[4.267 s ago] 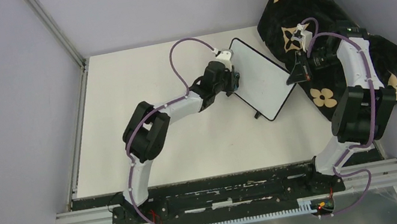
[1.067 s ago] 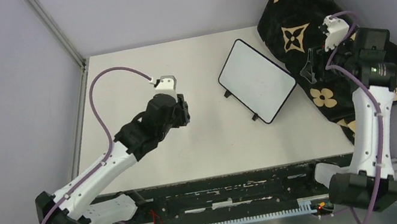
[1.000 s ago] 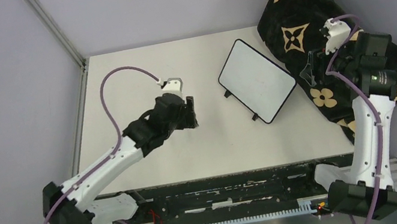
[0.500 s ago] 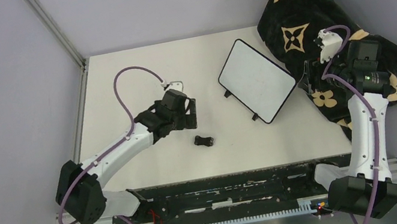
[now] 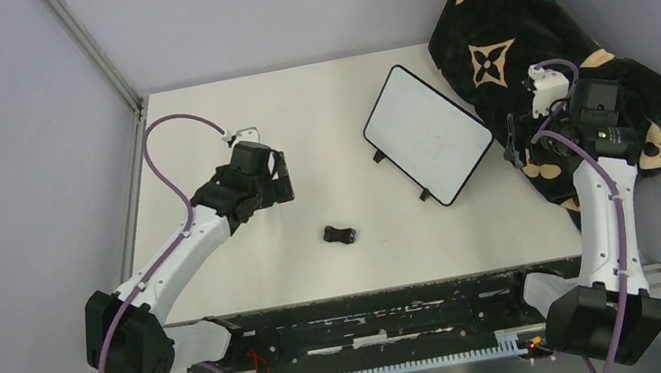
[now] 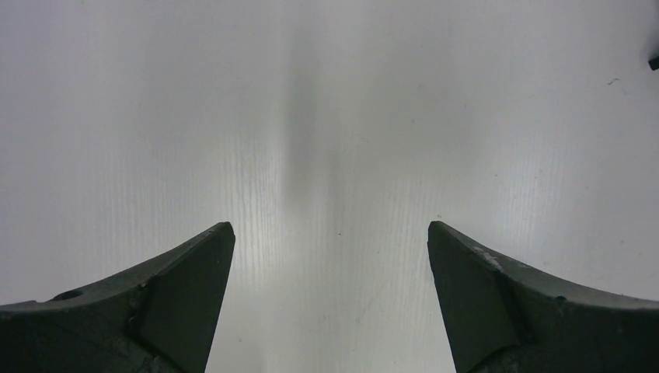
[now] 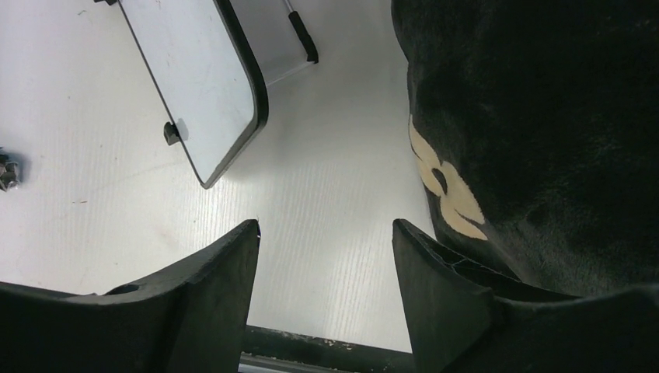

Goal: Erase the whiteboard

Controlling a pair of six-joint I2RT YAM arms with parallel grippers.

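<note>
Over the table [image 5: 332,95], left end effector [image 6: 330,229] and right end effector [image 7: 325,225] gape empty (whiteboard [image 5: 426,133] seemingly clean).

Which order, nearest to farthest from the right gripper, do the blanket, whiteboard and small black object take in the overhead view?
From the right gripper:
1. Blanket, directly beside it at the table's right edge.
2. Whiteboard, just to its left.
3. Small black object, mid-table, well to the left.
</note>
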